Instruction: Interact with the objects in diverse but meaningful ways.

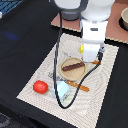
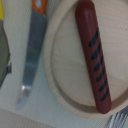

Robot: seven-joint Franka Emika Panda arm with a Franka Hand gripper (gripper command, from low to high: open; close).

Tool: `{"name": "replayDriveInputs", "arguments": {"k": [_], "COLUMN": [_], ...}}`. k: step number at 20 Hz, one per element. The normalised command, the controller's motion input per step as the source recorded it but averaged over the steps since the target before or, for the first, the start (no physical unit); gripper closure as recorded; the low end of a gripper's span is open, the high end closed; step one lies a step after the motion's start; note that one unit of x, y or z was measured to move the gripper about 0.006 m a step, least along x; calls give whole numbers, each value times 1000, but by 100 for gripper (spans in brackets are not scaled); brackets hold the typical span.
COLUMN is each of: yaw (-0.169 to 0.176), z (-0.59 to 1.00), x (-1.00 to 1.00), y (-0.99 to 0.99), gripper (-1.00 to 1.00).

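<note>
Tool in view; patterned mat [image 1: 35,82] on dark table [image 1: 25,35].

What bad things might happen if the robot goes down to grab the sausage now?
1. The sausage lies loose on the wooden plate, so it might roll or slip away when pinched.
2. The knife lies right beside the plate; the tool could bump it.
3. The arm's black cable hangs near the tomato and carton and might drag them.
</note>
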Motion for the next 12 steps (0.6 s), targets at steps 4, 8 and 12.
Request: {"name": "replayDriveInputs", "arguments": {"k": [4, 8, 12], "yaw": [35, 27, 24], "z": [-164, -191, -184], "x": [-100, -65, -21], "y": [-280, -241, -187], "gripper": [-100, -100, -100]}}
